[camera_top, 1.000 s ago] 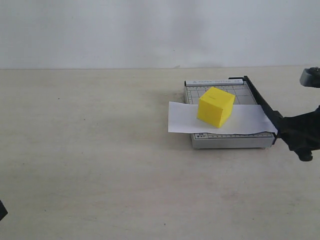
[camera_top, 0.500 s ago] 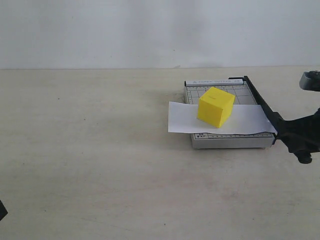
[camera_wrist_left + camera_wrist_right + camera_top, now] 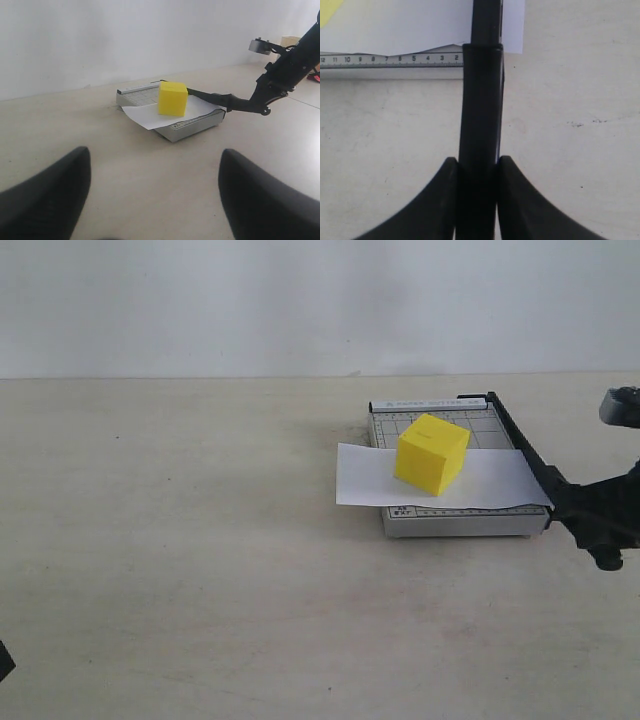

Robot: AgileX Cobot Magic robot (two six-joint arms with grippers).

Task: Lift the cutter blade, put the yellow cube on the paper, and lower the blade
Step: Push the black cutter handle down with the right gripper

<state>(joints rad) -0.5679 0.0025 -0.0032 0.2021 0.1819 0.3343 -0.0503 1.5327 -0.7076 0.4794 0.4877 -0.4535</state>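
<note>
Exterior view is showing the yellow cube [image 3: 432, 453] sitting on the paper [image 3: 490, 480], right of centre in the frame. The sheet is lying across the grey trimmer base [image 3: 455, 522] and overhanging it on the left. The cutter blade [image 3: 518, 443] is running along the base's right edge, lying low over the paper's right end (whether it is fully down I cannot tell). The right claw [image 3: 479, 170] is clamping the blade's thick black handle [image 3: 481, 100] between both fingers, at the right edge of the frame, just off the base's near corner. The left claw [image 3: 155, 192] is hanging with its fingers spread wide, holding nothing, well apart from the trimmer, above the pale surface [image 3: 200, 540].
</note>
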